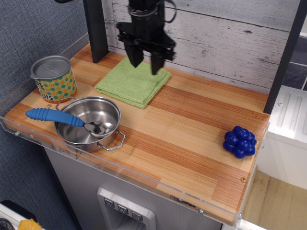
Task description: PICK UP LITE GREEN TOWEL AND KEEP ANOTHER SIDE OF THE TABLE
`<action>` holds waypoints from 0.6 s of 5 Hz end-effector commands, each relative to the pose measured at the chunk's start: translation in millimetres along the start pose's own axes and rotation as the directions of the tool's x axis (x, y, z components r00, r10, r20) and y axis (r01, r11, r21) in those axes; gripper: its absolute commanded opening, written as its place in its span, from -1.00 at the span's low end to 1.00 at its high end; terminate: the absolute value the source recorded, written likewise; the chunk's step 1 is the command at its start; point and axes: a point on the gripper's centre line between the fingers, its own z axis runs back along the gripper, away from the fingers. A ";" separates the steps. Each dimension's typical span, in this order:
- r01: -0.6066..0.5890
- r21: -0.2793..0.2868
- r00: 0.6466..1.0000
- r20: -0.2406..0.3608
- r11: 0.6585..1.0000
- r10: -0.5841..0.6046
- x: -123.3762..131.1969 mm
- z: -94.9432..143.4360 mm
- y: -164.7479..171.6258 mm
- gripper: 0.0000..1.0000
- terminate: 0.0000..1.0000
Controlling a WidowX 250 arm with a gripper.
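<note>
Gripper (146,65) hangs over the far edge of the green towel (130,83), fingers spread and empty (lined up to pinch it); table (192,129) right side is bare but for the blue berry-shaped toy.

1. The counter (192,139) is a rectangular top of striped light and reddish-brown planks, edged with a clear acrylic rim.
2. A folded light green towel (132,84) lies flat near the rear left.
3. A polka-dot tin can (53,79) stands upright at the left edge.
4. A steel pot (89,122) sits near the front left, just beside the can.
5. A blue berry-shaped toy (240,141) rests near the right edge, well apart from the rest.
</note>
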 end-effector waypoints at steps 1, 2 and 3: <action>0.040 0.081 0.999 -0.015 0.996 -0.039 3.5 -1.2 52.5 -1.00 -1.00; 0.052 0.069 0.998 -0.030 0.996 -0.050 -1.1 -13.5 56.3 -1.00 -1.00; 0.041 0.057 0.999 -0.030 0.998 -0.039 -2.8 -23.4 54.3 -1.00 -1.00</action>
